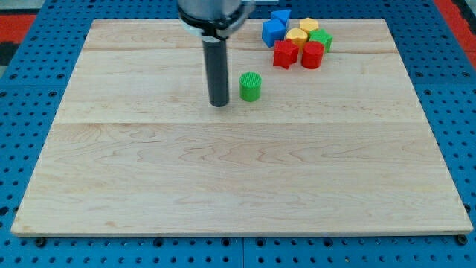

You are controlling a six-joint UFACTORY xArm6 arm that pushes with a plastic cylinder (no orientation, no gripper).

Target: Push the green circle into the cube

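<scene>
The green circle point(251, 86), a short upright cylinder, stands alone on the wooden board point(238, 179) above the view's middle. My tip point(219, 103) rests on the board just to the view's left of it, a small gap apart. The blue cube point(273, 33) sits at the view's top, up and to the right of the green circle, at the left edge of a cluster of blocks.
The cluster at the view's top right holds a second blue block point(281, 16), two yellow blocks point(297, 36) point(309, 25), a red star-like block point(285, 54), a red cylinder point(312, 55) and a green block point(322, 39). Blue matting surrounds the board.
</scene>
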